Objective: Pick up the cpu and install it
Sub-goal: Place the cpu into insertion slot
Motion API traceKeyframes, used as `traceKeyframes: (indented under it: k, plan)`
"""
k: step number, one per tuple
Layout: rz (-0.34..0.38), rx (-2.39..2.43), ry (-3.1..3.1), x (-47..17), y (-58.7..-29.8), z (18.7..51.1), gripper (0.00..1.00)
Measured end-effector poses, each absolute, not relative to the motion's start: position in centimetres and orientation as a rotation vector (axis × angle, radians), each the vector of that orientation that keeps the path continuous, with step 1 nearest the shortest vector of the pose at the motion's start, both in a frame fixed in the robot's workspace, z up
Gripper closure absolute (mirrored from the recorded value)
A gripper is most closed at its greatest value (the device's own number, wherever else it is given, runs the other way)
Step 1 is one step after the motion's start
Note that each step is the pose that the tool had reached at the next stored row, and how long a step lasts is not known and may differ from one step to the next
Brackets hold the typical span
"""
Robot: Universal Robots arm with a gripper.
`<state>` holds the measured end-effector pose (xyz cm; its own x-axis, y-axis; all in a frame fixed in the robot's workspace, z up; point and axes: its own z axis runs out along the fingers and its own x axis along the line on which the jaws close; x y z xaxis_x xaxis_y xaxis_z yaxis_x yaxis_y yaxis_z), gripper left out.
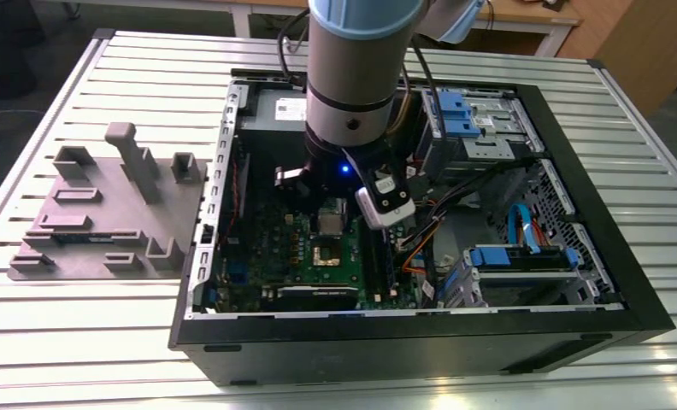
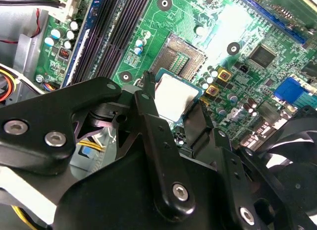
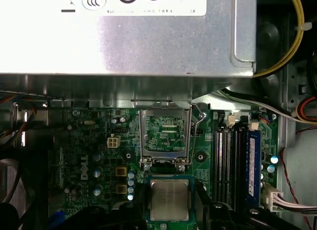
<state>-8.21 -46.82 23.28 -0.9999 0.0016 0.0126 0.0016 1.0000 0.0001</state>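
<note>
**CPU held in the gripper above the motherboard socket**

The cpu [image 2: 174, 96] sits between the two black fingers [image 2: 153, 126] of the gripper [image 2: 173, 108], which are closed on its opposite edges. Its pale silvery top faces the camera in both wrist views, framed by a thin green border. In the second wrist view the chip hangs just beside the open socket [image 2: 183, 55], whose dark square recess lies bare on the green motherboard [image 2: 218, 27]. The first wrist view gives what the other does not: the cpu [image 3: 169, 200] lies just below the socket's raised metal load plate [image 3: 165, 136], which stands tilted up with its wire lever [image 3: 198, 122] swung open beside it. That view also shows the large grey metal box [image 3: 124, 36] with its white label, beyond the load plate, and the memory sticks [image 3: 237, 160] standing in their slots to one side of the socket.

The exterior view sets all of this in place. The arm [image 1: 356, 77] reaches down into the open computer case [image 1: 612, 307], its wrist lit by a small blue light, directly over the motherboard. Outside the case, toward the exterior view's left, the grey plastic fixture [image 1: 105, 213] rests on the slatted metal table [image 1: 76, 342], well apart from the arm.
</note>
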Motion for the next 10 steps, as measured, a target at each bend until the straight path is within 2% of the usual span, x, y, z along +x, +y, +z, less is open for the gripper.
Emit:
traceKeyframes:
  k: [10]
  plan:
    - [0.005, 0.005, -3.129, -8.21, -47.24, 23.06, 0.53]
